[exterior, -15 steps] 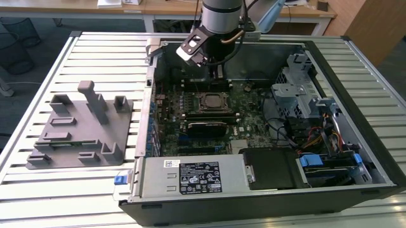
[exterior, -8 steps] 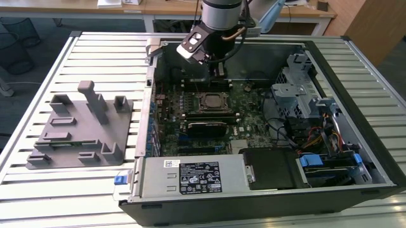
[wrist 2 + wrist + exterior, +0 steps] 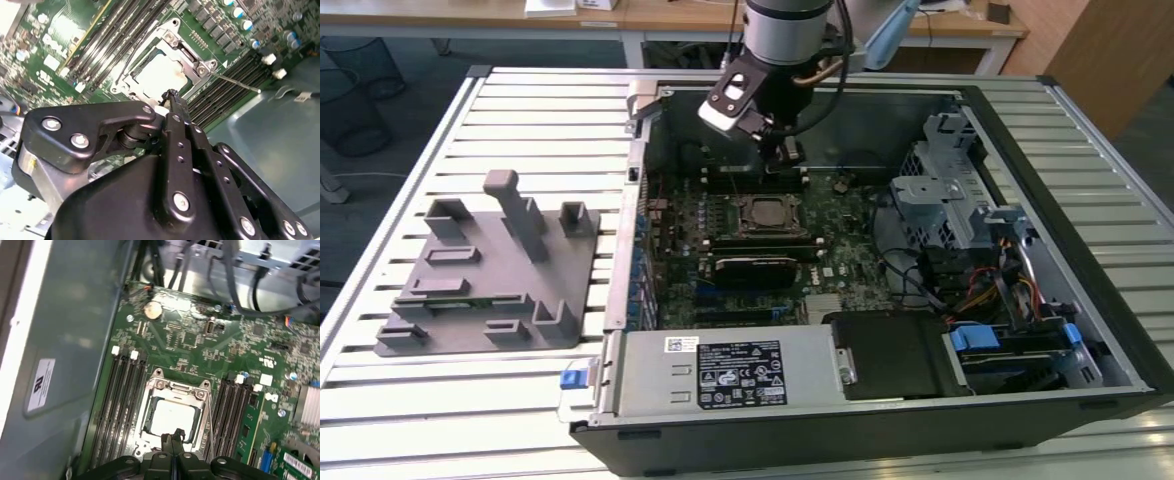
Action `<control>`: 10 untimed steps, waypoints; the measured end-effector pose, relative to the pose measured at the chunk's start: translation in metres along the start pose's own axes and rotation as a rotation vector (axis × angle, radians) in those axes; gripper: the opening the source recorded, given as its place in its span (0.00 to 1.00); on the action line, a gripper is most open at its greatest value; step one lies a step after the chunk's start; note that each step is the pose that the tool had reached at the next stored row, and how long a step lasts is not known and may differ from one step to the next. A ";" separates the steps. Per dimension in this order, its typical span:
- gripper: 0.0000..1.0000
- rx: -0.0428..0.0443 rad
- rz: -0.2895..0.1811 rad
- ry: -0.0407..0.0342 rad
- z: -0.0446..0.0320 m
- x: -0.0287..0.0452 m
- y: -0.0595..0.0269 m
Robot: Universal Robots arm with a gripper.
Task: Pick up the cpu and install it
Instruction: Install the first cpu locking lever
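Grey fixture tray [image 3: 480, 290] sits on table [image 3: 440, 400] at the exterior view's left. Right of it, open computer case [image 3: 854, 445]. Tool [image 3: 172, 436] hangs over the motherboard [image 3: 190, 335], fingers pressed together, tips near the socket [image 3: 177, 388] edge. cpu [image 3: 167, 417] lies flat inside the socket frame, silvery top up.

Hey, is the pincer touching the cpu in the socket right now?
No. In the first wrist view the shut pincer overlaps the near edge of the cpu, but it hangs above the cpu with a gap between.
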State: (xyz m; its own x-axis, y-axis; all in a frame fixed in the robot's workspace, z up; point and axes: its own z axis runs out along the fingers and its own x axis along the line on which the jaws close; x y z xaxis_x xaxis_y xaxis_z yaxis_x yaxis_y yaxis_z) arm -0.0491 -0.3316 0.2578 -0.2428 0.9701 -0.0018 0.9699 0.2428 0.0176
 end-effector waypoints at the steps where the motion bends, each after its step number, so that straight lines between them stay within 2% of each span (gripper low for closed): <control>1: 0.11 0.0000 -0.017 0.0000 0.0001 0.0000 0.0000; 10: 0.11 -0.0002 -0.179 0.0021 0.0007 0.0000 0.0000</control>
State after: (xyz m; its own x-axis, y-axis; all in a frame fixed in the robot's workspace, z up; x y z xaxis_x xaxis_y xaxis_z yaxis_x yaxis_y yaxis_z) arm -0.0491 -0.3316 0.2571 -0.4117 0.9113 -0.0029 0.9112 0.4117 0.0174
